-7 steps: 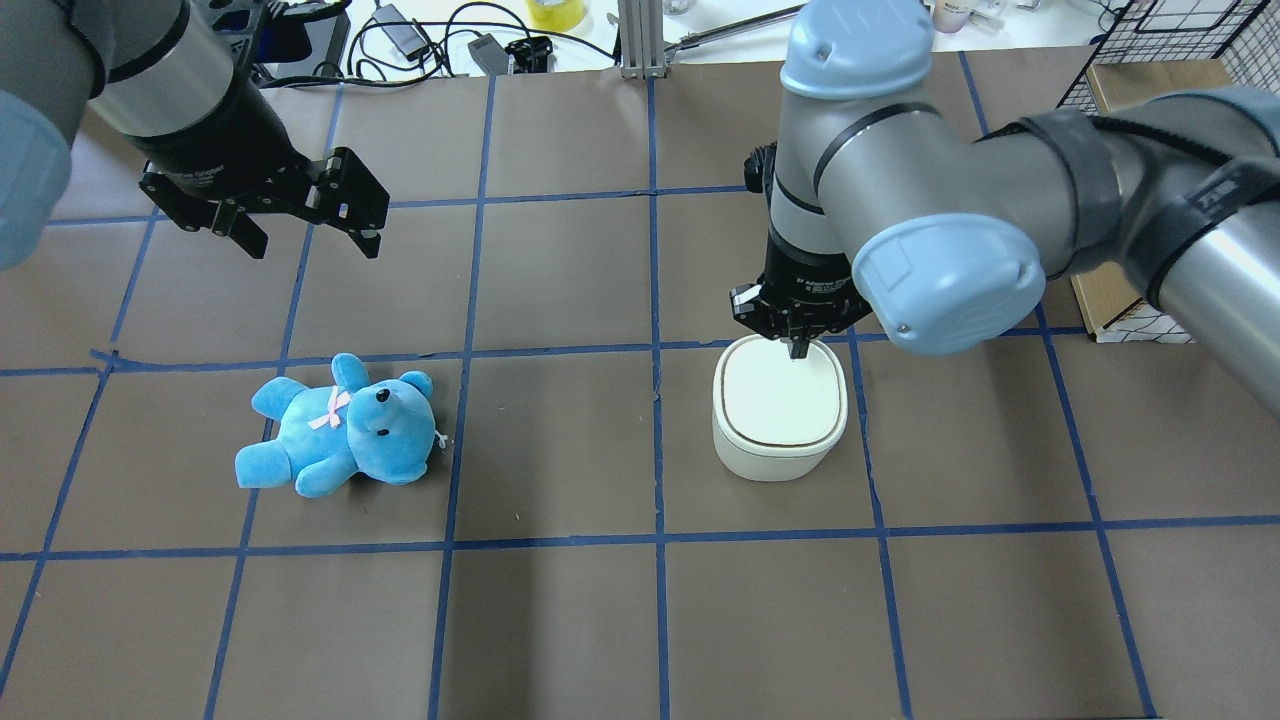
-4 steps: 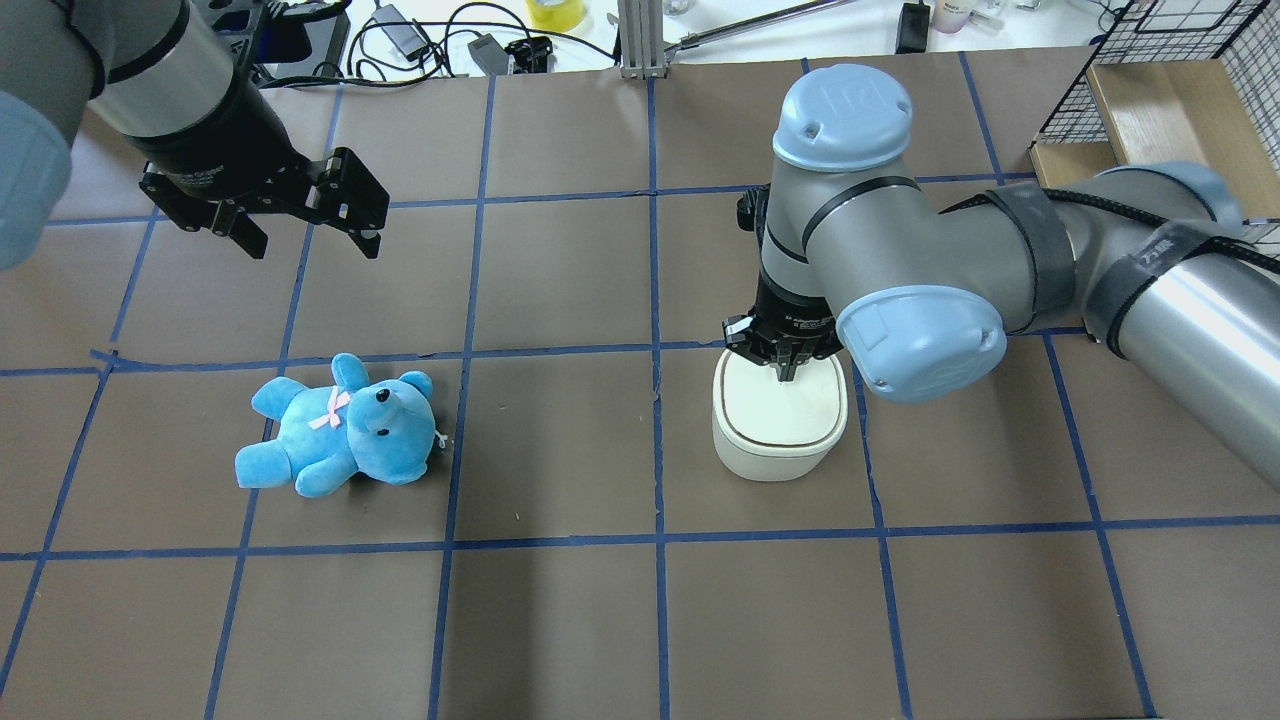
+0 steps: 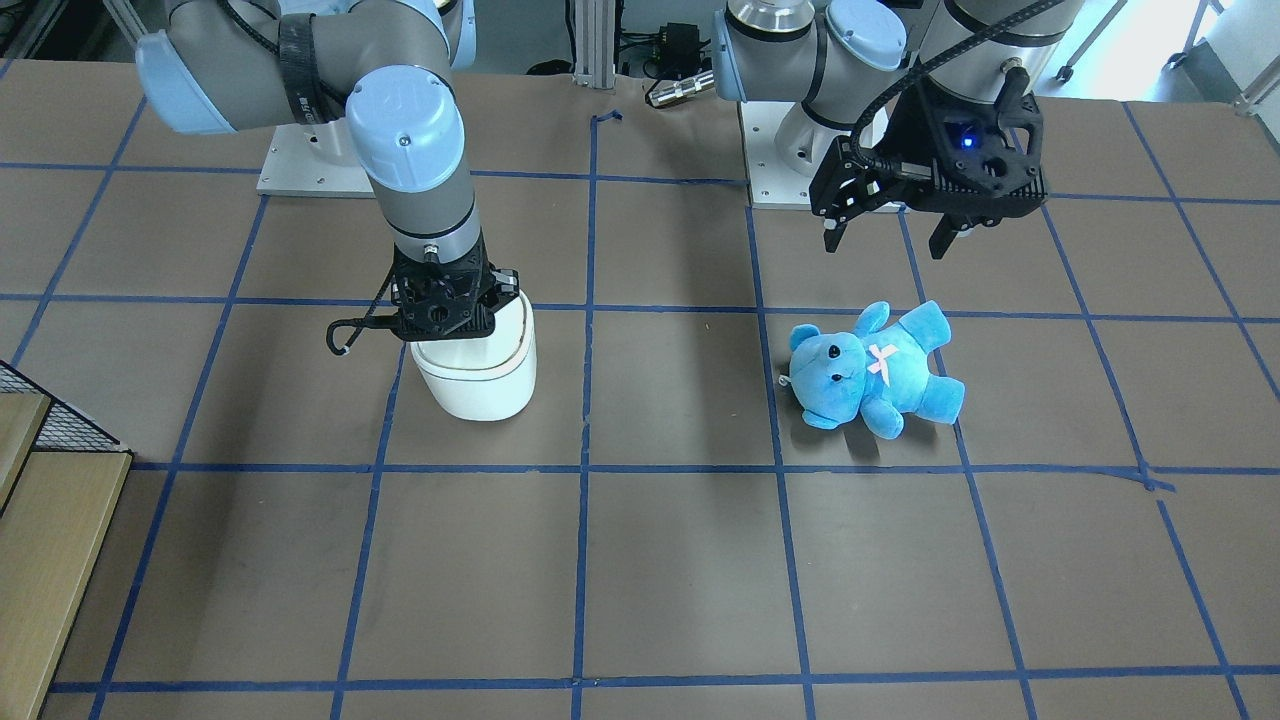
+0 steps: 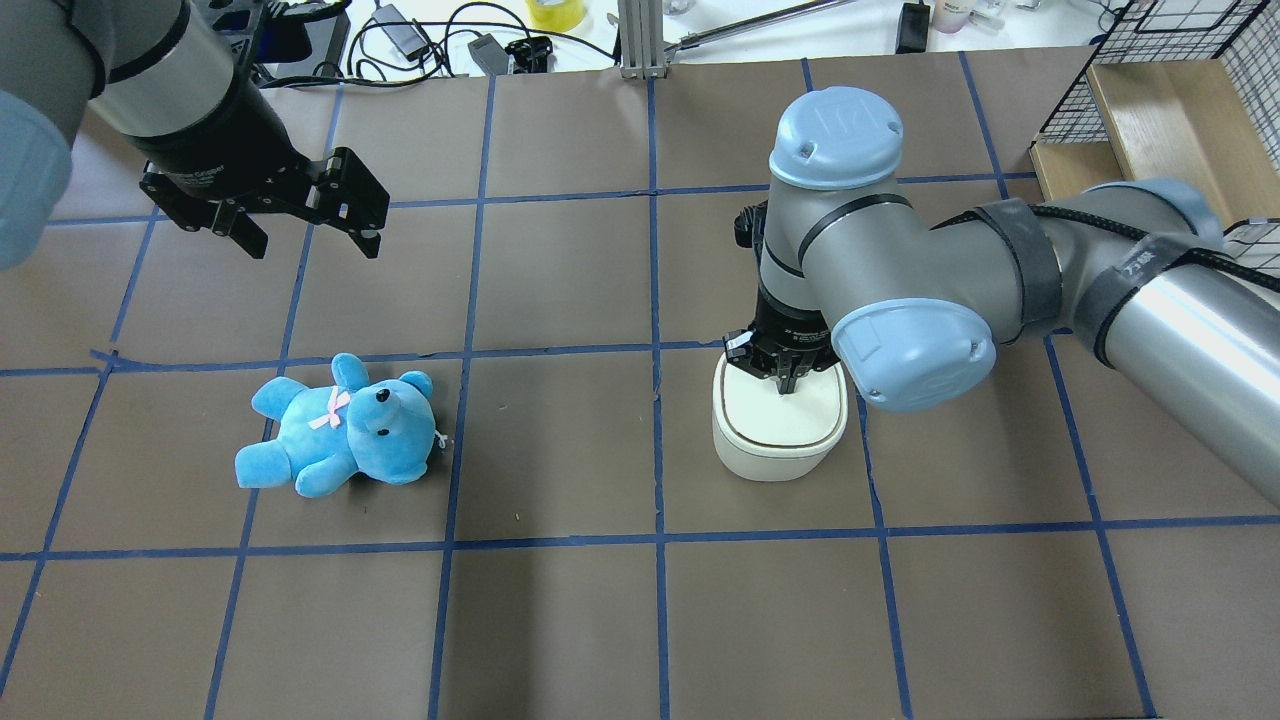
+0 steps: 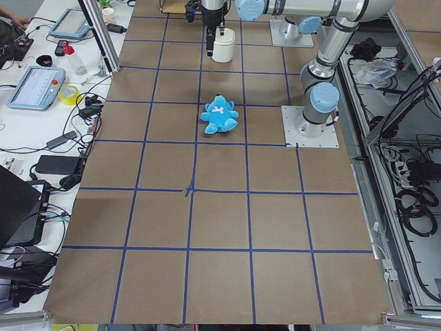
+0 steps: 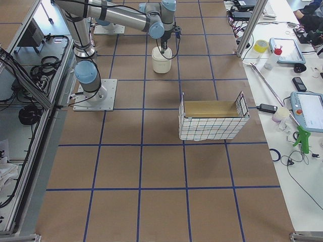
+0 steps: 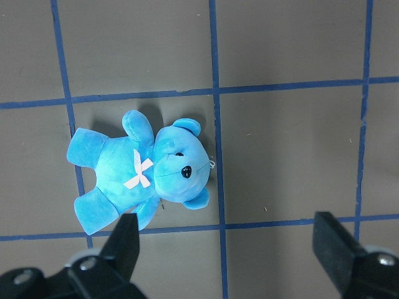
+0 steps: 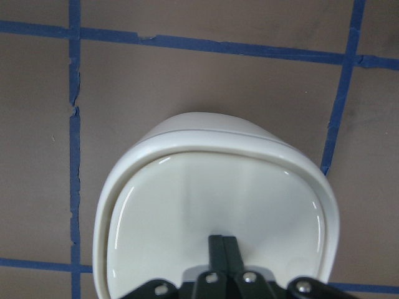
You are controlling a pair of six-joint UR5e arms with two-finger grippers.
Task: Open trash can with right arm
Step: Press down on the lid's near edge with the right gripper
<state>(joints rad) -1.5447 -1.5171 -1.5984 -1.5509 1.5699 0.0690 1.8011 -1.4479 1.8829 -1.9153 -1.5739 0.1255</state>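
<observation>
**Closed pincer tip on the bin lid, lid not yet open**

Seen from the overhead camera, the left pincer [image 4: 310,243] hangs in the upper left of the frame, fingers spread wide and holding nothing, above the bench [image 4: 560,620]. Below it, at lower left, a blue teddy bear [image 4: 340,425] lies on its back, well apart from everything else.

Right of centre stands the trash can [image 4: 775,440], upright on the brown paper inside one taped square. Its lid [image 4: 770,415] looks shut, with the brown seam running evenly all round. The right arm [image 4: 900,250] reaches in from the right edge and points its right pincer [image 4: 788,385] straight down. The fingers are pressed together into one narrow tip that pinches nothing. That tip sits on the upper part of the lid, near its far edge. Whether it bears down or only touches, I cannot tell.

I would say the step in hand is the press on the lid. The next move likely calls for a firm, straight push to free the catch, then a clean lift away so the lid can swing. A wire basket [image 4: 1170,40] sits at the upper right corner.
</observation>
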